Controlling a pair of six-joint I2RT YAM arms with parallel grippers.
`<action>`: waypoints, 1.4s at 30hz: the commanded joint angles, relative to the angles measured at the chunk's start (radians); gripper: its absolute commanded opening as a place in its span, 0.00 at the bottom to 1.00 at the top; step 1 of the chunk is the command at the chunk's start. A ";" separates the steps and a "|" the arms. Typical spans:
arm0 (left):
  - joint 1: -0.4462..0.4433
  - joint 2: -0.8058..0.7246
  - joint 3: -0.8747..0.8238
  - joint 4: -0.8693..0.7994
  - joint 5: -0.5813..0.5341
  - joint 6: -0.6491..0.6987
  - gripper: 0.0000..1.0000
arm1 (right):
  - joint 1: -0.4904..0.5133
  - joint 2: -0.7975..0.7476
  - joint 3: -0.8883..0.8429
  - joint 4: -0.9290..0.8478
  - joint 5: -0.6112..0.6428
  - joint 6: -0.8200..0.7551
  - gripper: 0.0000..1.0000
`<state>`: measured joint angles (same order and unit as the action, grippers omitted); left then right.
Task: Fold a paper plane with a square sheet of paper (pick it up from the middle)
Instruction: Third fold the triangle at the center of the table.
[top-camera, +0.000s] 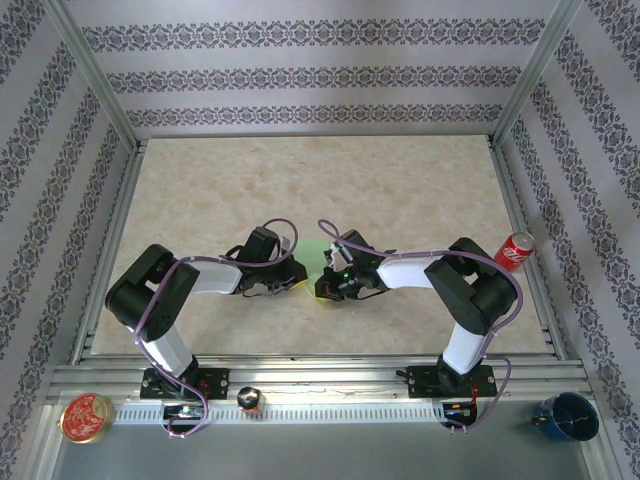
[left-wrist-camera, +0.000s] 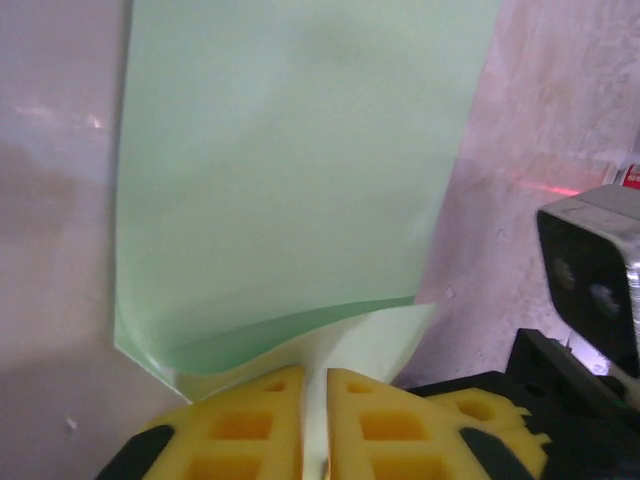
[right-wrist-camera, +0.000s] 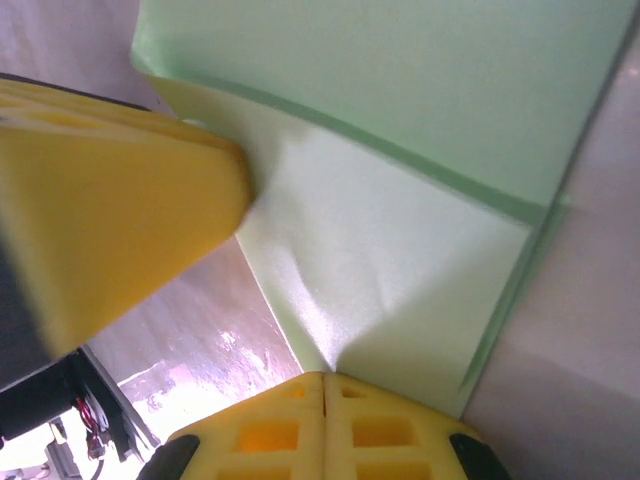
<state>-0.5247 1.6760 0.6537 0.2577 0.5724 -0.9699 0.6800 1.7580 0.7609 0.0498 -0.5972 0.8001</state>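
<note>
Yellow fingers of the left gripper (left-wrist-camera: 315, 388) stood almost closed, with a raised edge of the square sheet of paper (left-wrist-camera: 290, 170) pinched in the narrow slit between them. The right gripper (right-wrist-camera: 325, 388) was closed tight on another lifted flap. The sheet lay on the table (top-camera: 300, 190) between both grippers, its long axis running straight away from the left fingers and its near edge curled upward.
</note>
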 joint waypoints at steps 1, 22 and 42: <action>-0.012 -0.074 0.029 -0.071 -0.022 0.072 0.20 | -0.020 0.023 -0.031 -0.068 0.030 -0.041 0.02; -0.010 0.091 0.129 -0.152 -0.057 0.072 0.07 | -0.035 0.024 -0.018 -0.083 0.020 -0.064 0.00; 0.186 0.113 0.078 -0.111 -0.001 0.126 0.11 | -0.040 0.029 -0.032 -0.091 0.019 -0.081 0.00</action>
<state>-0.3832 1.7851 0.7612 0.1734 0.6514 -0.8898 0.6449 1.7580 0.7609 0.0494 -0.6037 0.7475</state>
